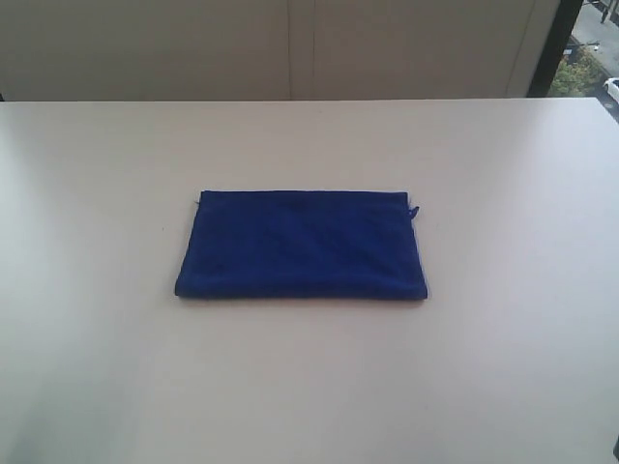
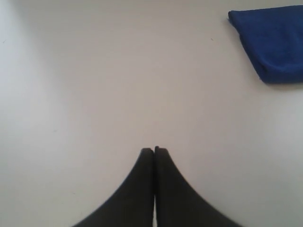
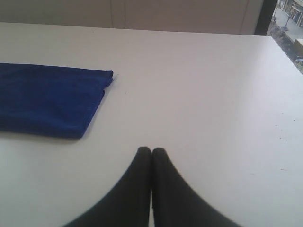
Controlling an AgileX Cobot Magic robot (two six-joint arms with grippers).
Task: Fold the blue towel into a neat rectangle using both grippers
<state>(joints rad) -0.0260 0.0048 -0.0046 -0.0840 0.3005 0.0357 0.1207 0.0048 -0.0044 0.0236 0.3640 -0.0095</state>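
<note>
Towel check: blue towel [image 1: 302, 244] is lying flat, with bare worktop [image 1: 97, 367] showing all round it, and it's already reading as a compact rectangle. The towel's near long edge is looking thick and rounded, so I'm judging it a fold line with layers stacked. Exact layer count I can't tell. Small loop [image 1: 414, 210] is sticking out at the towel's far right corner, which suggests the hemmed edges are meeting there rather than along the fold.

Left claw [image 2: 154, 150] is sitting fully closed, tips touching, gripping nothing, well apart from the towel's left end. Two towel corners are showing in its wrist view. Right claw [image 3: 151, 150] is doing the same: jaws pressed together, empty, well apart from the towel's right end, on the loop side.

Neither arm is showing in the exterior view, so I'm reading both as parked clear of the towel, one off each short end, each placed to take its own side if another fold is wanted. I'm judging the task done or nearly so, with edges looking roughly aligned.

Count: one towel, one loop, two claws, one worktop.
</note>
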